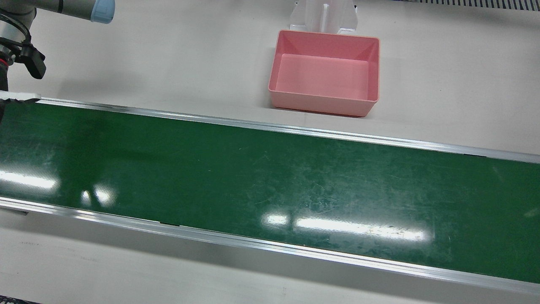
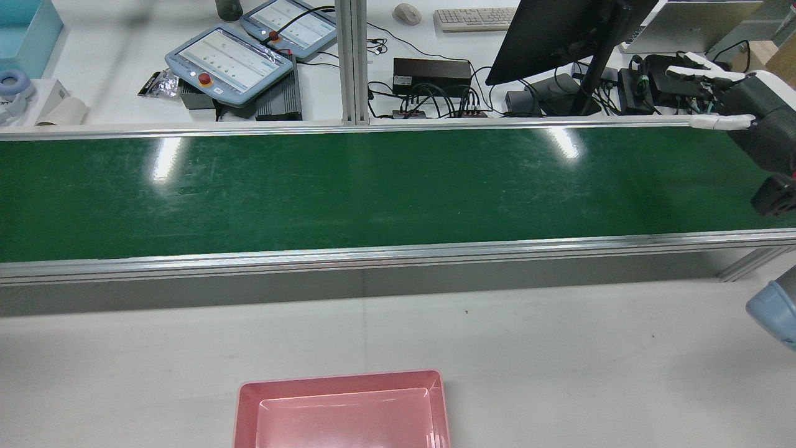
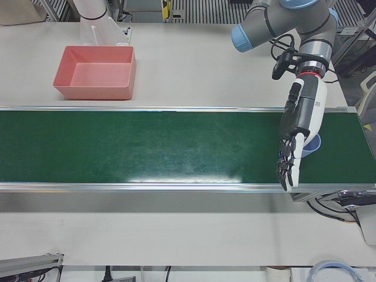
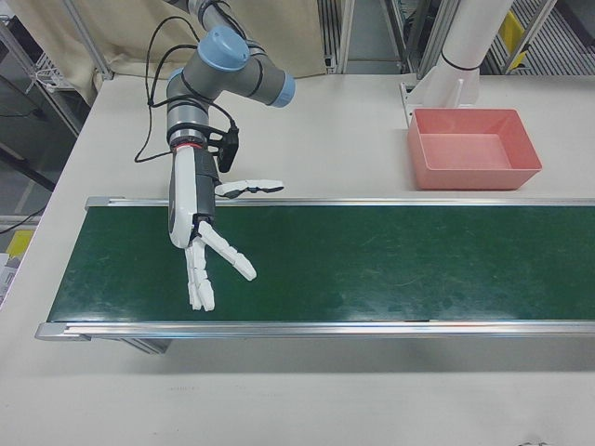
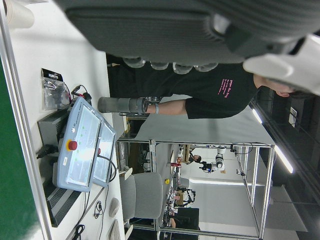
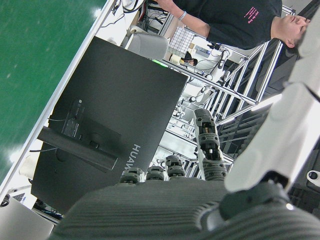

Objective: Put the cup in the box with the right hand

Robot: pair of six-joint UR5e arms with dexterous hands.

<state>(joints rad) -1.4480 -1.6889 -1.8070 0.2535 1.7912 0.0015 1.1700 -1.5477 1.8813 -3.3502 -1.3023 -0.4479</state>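
Hovering over green belt point(image 4: 372, 260), right hand point(image 4: 209, 251) is showing fingers spread, empty. Cup point(image 3: 312, 144), prob. the pale round thing, is sitting at belt's opposite end, well apart, half-hidden behind open left hand point(image 3: 292, 147). Pink box point(image 4: 474, 149) is sitting on worktop beyond belt.

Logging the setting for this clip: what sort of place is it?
Most likely a robotics lab or test station: a green conveyor belt crosses a white table, and behind it sit two control tablets, a monitor and tangled cables.
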